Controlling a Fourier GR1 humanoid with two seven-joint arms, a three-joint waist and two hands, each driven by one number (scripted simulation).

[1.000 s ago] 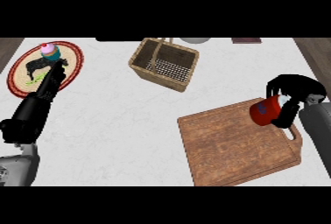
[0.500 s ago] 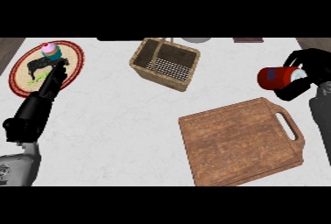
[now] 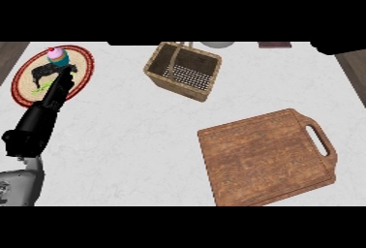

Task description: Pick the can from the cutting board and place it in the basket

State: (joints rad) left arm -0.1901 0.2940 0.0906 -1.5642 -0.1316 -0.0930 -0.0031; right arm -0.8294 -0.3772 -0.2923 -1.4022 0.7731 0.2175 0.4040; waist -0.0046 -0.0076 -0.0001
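Robot hand, right (image 3: 340, 47), is a dark sliver at 1 o'clock; we cannot tell its grip. We see no can, neither on the board (image 3: 266, 156) nor in the basket (image 3: 183, 70) at 12. Returning unseen, it might clip the basket's rim. Left robot hand (image 3: 47, 72), state unclear, lies at 10 o'clock.

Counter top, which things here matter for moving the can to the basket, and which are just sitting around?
For the job:
- cutting board
- basket
- the can does not show

Lying about:
- plate with a cupcake, under the left hand
- pale round thing at the top edge
- dark thing beside it
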